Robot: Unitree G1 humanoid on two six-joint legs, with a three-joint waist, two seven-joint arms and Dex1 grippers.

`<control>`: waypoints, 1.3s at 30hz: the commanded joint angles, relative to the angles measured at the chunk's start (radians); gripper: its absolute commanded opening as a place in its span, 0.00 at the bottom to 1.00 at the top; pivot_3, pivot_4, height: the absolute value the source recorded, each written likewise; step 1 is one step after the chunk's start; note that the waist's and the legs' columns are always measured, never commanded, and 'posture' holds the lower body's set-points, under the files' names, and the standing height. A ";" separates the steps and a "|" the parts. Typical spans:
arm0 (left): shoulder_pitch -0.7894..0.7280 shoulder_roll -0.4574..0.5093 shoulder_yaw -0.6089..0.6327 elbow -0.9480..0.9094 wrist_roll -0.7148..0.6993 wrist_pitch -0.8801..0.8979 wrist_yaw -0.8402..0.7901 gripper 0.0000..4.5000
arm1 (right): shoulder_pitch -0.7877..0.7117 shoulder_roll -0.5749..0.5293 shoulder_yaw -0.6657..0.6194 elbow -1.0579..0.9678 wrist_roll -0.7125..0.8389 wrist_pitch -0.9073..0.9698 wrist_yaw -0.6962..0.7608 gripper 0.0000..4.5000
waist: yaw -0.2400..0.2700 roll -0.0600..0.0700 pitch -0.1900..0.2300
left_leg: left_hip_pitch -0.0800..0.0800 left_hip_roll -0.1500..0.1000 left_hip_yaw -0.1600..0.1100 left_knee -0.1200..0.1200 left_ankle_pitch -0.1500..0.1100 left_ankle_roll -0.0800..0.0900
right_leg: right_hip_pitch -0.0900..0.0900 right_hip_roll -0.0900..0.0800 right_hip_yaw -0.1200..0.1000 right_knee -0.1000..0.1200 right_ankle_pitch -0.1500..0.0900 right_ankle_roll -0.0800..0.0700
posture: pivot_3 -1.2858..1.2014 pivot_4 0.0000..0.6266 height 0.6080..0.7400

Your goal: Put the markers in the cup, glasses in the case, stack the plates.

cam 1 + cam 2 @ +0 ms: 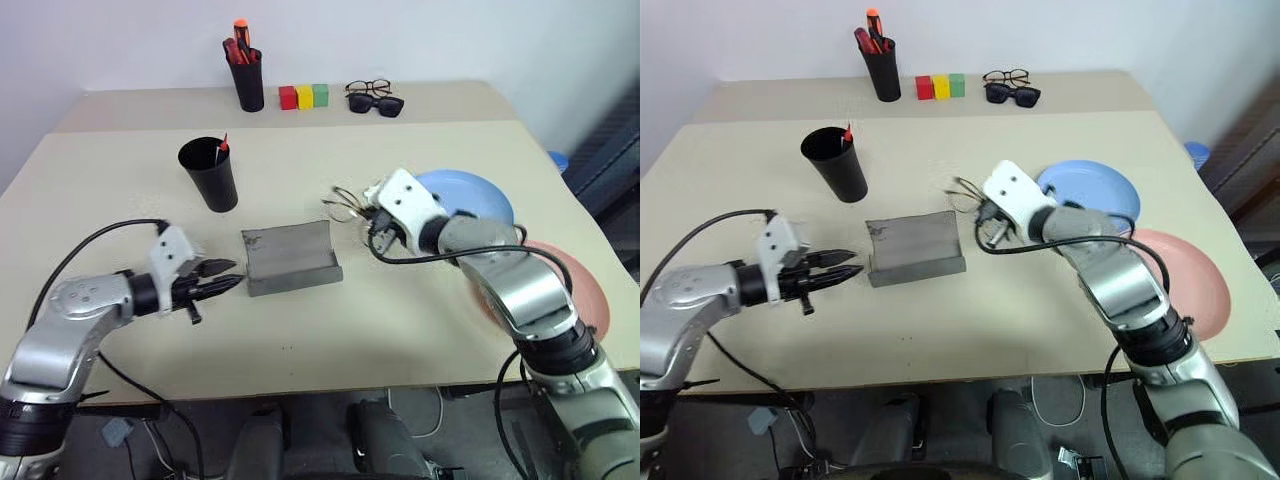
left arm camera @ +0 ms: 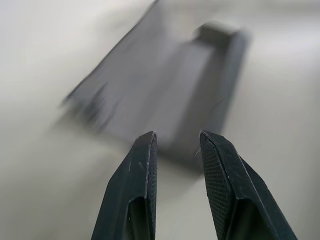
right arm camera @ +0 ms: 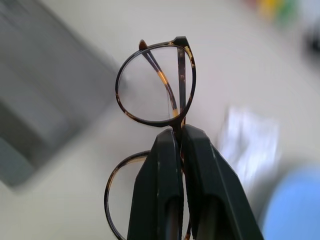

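My right gripper (image 3: 180, 131) is shut on the bridge of the glasses (image 3: 155, 85), thin dark frames with round clear lenses. It holds them (image 1: 345, 203) above the table, just right of the grey case (image 1: 290, 258). The case lies open like a trough at the table's middle. My left gripper (image 1: 232, 277) is low at the case's left end, open a little, its fingertips (image 2: 147, 142) holding nothing. The black cup (image 1: 210, 175) stands behind the case, and a marker's red tip (image 1: 224, 145) pokes out of it. The blue plate (image 1: 470, 192) and the pink plate (image 1: 585, 290) lie apart under my right arm.
At the back stand a slim black pen holder (image 1: 246, 75) with red and orange pens, three coloured blocks (image 1: 304, 96), and dark sunglasses (image 1: 378, 106) with another pair of spectacles (image 1: 368, 87) behind them. The table's right edge runs close past the pink plate.
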 commanded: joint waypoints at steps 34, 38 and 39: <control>-0.425 -0.196 -0.122 0.200 0.049 0.169 0.269 0.01 | -0.006 0.156 0.015 0.232 -0.128 -0.396 0.272 0.55 | 0.030 -0.001 0.000 | -0.001 -0.003 -0.001 0.002 0.000 0.000 | 0.000 -0.003 -0.001 0.001 0.000 0.000 | 0.52 0.24 1.00; -0.587 -0.277 -0.176 0.278 0.054 0.301 0.330 0.01 | 0.067 0.114 -0.034 0.099 -0.088 -0.341 0.283 0.55 | 0.027 -0.001 0.000 | -0.002 -0.003 0.000 0.003 0.000 0.000 | 0.000 -0.002 -0.001 0.001 0.000 0.001 | 0.52 0.24 1.00; -0.627 -0.304 -0.173 0.301 0.050 0.325 0.351 0.01 | 0.091 0.100 -0.046 0.059 -0.079 -0.329 0.285 0.55 | 0.024 -0.001 0.000 | -0.002 -0.003 0.000 0.003 0.000 0.000 | 0.000 -0.002 -0.001 0.001 0.000 0.001 | 0.52 0.24 1.00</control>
